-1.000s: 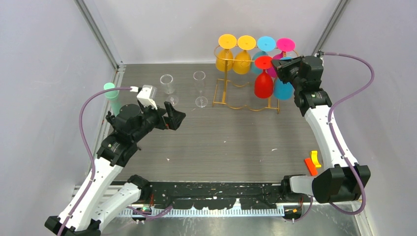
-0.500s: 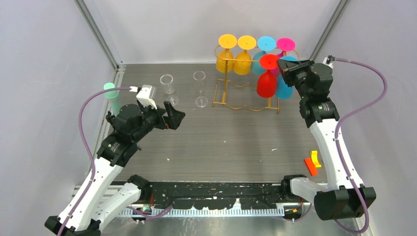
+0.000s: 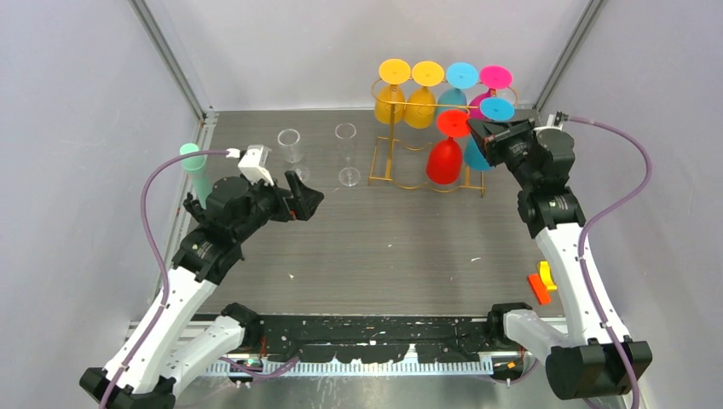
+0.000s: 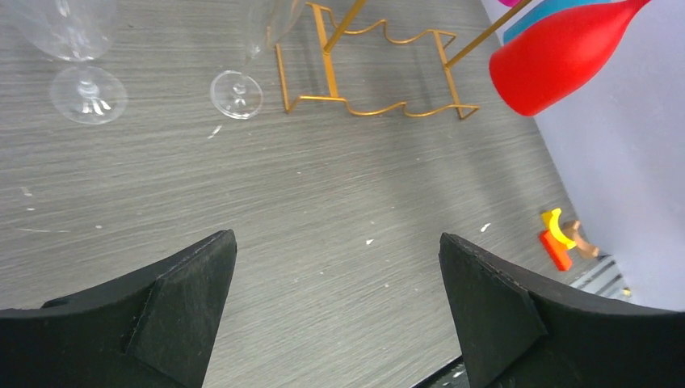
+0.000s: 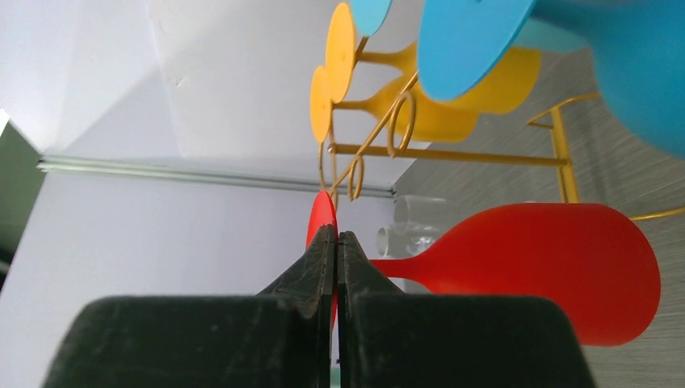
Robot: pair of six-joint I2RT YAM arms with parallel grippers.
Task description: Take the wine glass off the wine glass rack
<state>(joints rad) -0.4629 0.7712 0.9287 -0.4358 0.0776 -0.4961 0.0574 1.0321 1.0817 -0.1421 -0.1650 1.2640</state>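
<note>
1 glass was in hand at this entry: the red wine glass (image 3: 443,160), at about 1 o'clock from the table's centre in the top view, just in front of the wine glass rack (image 5: 452,154). It hung foot-up and tilted, with the bowl swung toward 7 o'clock from its foot.

Your right gripper (image 3: 474,129) was closed on the rim of the red foot, coming in from the foot's 3 o'clock. The wrist view showed both fingers (image 5: 319,267) pressed nearly together, with only the thin disc edge between them. I could not tell whether the foot had cleared the rack's loops; they sat just beside it. Your left gripper (image 4: 335,242) hung wide open over bare table, well apart from the rack and holding nothing.

Handling, as judged:
- The glass looked opaque, smooth and rigid, so probably light plastic, though that was unconfirmed.
- The bowl was the heavy end, so a pinch on the disc edge let it pivot and swing.
- The smooth rim could slip out of a shallow bite.
- A deeper bite across the foot, or a hold on the stem right under it, would have given you more control.
- The 2 yellow glasses (image 3: 407,104) hung near, so a sideways swing risked a knock.
</note>
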